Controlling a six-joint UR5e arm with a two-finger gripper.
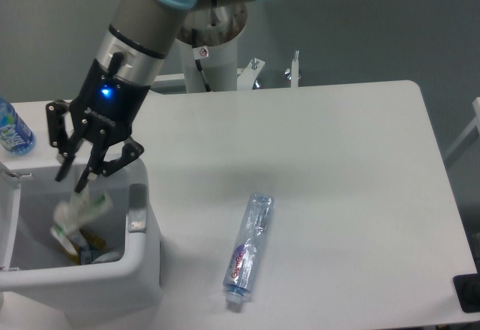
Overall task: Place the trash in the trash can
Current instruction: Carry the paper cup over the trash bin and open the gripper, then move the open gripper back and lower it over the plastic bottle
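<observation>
Gripper (73, 186) over the trash can (144, 259), fingers spread, white wrapper (79, 214) just under its tips (dropping, I'd judge). Next: the crushed bottle (248, 251), on the table, right.

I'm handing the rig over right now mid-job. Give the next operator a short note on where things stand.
Gripper: over the open trash can, fingers look spread; the white wrapper with green print sits just below them, blurred, so I can't tell if it is released.
In the can: some scraps already at the bottom.
Left: the crushed clear bottle with red-and-white label lies on the table, right of the can. Pick it and drop it in.
Leave alone: the blue-label bottle at the table's left edge.
</observation>
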